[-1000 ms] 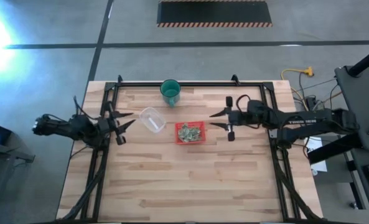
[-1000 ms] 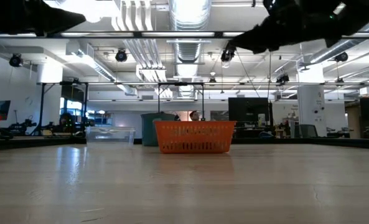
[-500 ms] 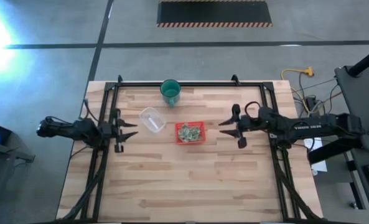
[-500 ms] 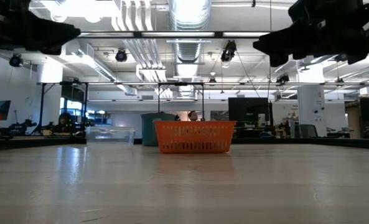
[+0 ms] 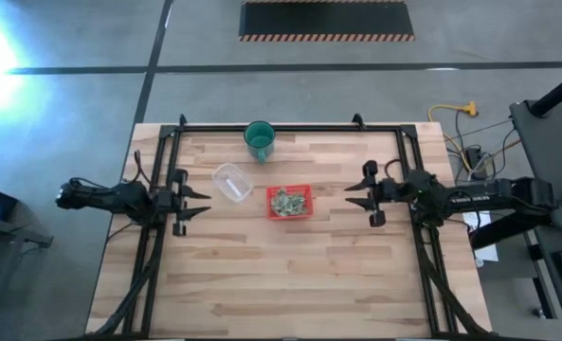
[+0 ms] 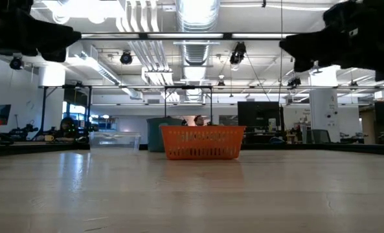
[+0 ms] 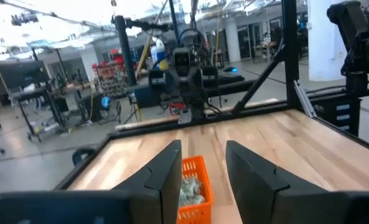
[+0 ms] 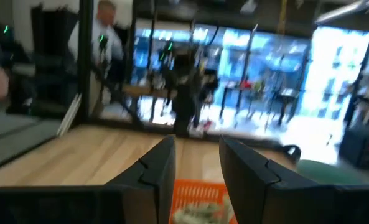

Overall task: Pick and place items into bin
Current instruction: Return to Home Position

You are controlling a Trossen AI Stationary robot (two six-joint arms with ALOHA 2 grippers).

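Your left fingers (image 7: 165,180) stand apart with nothing between them, and in the left wrist view the bin (image 7: 195,165) shows through the gap. Your right fingers (image 8: 156,171) are likewise spread and empty, and they frame the same bin from its opposite side.

From above, the left fingers hang to the bin's left, well apart from it, with their tips pointing toward it. The right fingers hang to the bin's right, also well apart and also pointing at it. In the low view both arms are only dark shapes high above the bin, off the surface (image 5: 290,275).

The bin sits near the middle of the surface. The items (image 5: 288,202) lie heaped inside it as a pale-green, crumpled pile. A clear rectangular container (image 5: 230,181) lies just beside the bin's far left corner. A green cup (image 5: 259,140) stands beyond that, farther back from the bin, near the surface's far edge.
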